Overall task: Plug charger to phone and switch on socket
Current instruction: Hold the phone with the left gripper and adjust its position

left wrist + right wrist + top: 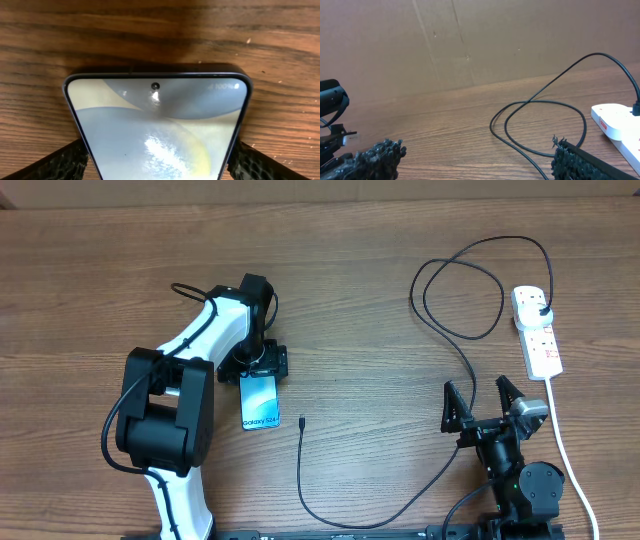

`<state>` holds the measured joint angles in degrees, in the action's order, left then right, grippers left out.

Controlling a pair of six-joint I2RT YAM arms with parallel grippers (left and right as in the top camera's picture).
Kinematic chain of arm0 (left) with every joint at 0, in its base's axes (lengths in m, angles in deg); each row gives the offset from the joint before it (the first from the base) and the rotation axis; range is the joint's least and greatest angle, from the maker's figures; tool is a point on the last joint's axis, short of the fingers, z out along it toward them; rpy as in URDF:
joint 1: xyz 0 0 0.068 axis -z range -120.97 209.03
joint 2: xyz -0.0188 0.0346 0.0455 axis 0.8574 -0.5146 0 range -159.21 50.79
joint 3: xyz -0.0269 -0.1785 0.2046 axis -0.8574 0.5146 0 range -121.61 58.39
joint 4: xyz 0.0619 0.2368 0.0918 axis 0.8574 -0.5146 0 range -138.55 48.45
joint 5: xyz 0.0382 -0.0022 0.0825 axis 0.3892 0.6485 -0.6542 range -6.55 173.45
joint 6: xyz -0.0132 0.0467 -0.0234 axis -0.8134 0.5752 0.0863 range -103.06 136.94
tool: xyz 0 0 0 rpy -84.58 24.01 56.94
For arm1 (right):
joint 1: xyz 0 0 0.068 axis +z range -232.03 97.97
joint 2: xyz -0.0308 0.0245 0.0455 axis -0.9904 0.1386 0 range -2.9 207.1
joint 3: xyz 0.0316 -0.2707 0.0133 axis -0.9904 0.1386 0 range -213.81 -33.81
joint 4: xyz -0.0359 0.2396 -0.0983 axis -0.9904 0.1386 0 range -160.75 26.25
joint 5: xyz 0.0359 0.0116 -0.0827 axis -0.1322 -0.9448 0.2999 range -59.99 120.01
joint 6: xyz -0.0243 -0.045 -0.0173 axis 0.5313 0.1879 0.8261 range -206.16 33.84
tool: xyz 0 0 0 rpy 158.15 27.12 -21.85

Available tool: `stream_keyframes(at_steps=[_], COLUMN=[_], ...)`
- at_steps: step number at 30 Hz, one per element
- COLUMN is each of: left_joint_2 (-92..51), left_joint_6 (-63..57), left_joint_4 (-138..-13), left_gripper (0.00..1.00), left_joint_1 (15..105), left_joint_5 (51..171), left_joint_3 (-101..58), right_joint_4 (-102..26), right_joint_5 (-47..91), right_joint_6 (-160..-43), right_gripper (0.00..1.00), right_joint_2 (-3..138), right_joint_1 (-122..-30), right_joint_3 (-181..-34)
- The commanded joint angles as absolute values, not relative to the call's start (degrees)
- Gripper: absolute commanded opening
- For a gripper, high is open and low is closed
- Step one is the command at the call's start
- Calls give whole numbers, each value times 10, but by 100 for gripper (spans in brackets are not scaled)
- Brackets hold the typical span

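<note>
The phone lies face up and lit on the wooden table in front of the left arm, its "Galaxy" end toward the robot. The left gripper stands over the phone's other end, a finger down each long side. In the left wrist view the textured pads sit right at the handset's edges (whether they actually press on it cannot be told). The jaws are spread about as wide as the phone.

Just beside the phone's near end, on the right arm's side and apart from it, rests the connector tip of the charger. Its thin black cable runs toward the robot, sweeps across, passes by the right gripper and loops. It ends at a black plug seated in the socket at the table's right side. The right gripper's jaws gape wide, holding nothing. The socket's thick white cord trails toward the robot.
</note>
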<state>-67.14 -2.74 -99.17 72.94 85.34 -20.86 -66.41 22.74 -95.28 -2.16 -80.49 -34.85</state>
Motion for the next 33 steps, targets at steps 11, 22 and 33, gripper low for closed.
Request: stream_keyframes(at_steps=[11, 22, 33], left_joint_2=[-702, -635, -614], left_joint_6=[-7, -11, -16], left_joint_4=[-976, -963, -965], left_gripper=[100, 100, 100], left_joint_1=[734, 732, 734], left_joint_5=[872, 875, 880], left_joint_3=[-155, -155, -145], right_joint_4=[-666, -666, -666], right_joint_5=[226, 226, 226], right_joint_6=[-951, -951, -951], right_gripper=[100, 100, 100], right_joint_2=[-27, -27, -27], right_joint_1=[-802, -802, -802], right_joint_3=[-343, -343, -343])
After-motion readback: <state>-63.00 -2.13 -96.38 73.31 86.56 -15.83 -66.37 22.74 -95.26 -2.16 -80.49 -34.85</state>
